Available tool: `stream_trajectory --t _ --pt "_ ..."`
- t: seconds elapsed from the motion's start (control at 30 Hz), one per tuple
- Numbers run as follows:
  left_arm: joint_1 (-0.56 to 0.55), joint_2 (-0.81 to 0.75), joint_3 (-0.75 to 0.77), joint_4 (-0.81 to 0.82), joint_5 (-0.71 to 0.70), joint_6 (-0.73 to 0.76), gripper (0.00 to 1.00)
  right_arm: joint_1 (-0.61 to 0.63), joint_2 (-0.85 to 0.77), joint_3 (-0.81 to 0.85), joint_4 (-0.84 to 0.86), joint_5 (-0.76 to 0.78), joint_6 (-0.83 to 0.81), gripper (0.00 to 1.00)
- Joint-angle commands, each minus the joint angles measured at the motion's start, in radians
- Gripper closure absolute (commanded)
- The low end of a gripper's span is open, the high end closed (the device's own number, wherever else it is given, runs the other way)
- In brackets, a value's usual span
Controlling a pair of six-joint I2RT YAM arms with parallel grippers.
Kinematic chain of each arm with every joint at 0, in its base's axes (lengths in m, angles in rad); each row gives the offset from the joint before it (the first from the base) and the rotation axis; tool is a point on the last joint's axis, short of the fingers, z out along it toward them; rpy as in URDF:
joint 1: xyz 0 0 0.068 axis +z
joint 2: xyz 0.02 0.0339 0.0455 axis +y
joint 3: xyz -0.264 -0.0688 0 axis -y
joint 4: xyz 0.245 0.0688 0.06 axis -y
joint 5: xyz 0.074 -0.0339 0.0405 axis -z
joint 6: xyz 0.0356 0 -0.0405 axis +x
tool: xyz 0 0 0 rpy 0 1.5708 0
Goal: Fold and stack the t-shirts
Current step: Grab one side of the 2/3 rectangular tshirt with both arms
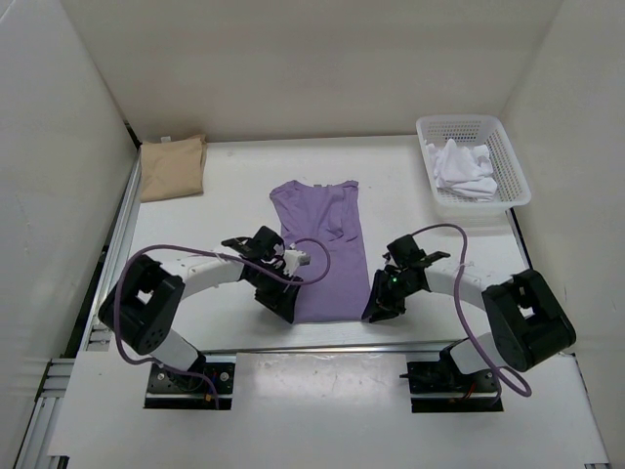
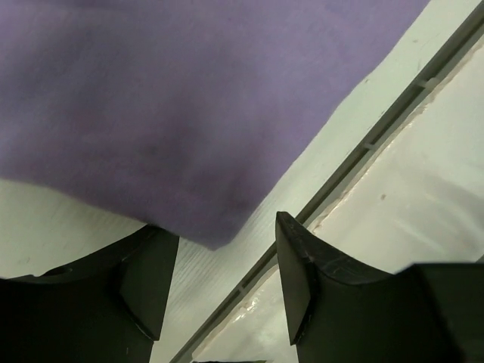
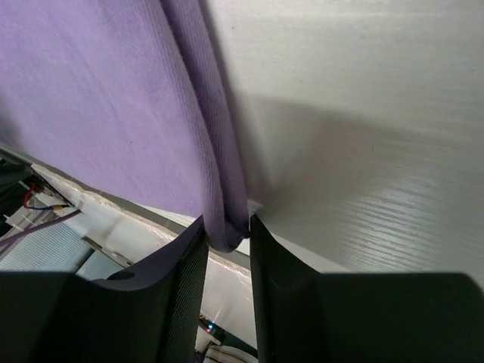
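Purple shirt (image 1: 317, 244) runs toward the desk's (image 1: 225, 186) far edge; right end effector (image 3: 227, 227) pinches its near-right corner, left end effector (image 2: 227, 253) spread at near-left.

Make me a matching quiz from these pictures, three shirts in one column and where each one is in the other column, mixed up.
Column one:
1. tan shirt
2. lavender shirt
3. white shirt

Column two:
A. crumpled inside the basket
B. folded at the far left corner
C. spread out in the middle

Pairs: 1-B, 2-C, 3-A.
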State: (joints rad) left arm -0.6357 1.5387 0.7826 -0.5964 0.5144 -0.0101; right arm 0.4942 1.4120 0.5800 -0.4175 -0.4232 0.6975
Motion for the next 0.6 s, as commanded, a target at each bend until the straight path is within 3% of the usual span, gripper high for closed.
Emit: stream_trajectory --t 0.0,0.13,0.17,0.23,0.27,0.5,0.57 --pt "0.013 0.038 0.024 0.044 0.021 0.01 0.37 0.006 -0.015 -0.026 0.022 0.052 0.023 0.69" --pt "0.022 0.076 0.044 0.053 0.041 0.01 0.54 0.006 0.005 -0.026 0.055 0.052 0.043 0.81" --pt "0.022 0.086 0.044 0.053 0.041 0.01 0.69 0.006 0.005 -0.014 0.056 0.052 0.043 0.91" --pt "0.022 0.086 0.023 0.053 0.05 0.01 0.86 0.006 0.005 -0.005 0.056 0.052 0.052 1.0" --pt "0.022 0.065 0.023 0.053 0.05 0.01 0.9 0.006 0.005 -0.005 0.056 0.052 0.053 1.0" --pt "0.022 -0.178 -0.039 -0.025 -0.115 0.01 0.9 0.067 -0.152 0.067 -0.116 0.121 0.034 1.0" --pt "0.044 -0.242 -0.01 -0.055 -0.068 0.01 0.9 0.092 -0.205 0.08 -0.165 0.135 0.055 1.0"
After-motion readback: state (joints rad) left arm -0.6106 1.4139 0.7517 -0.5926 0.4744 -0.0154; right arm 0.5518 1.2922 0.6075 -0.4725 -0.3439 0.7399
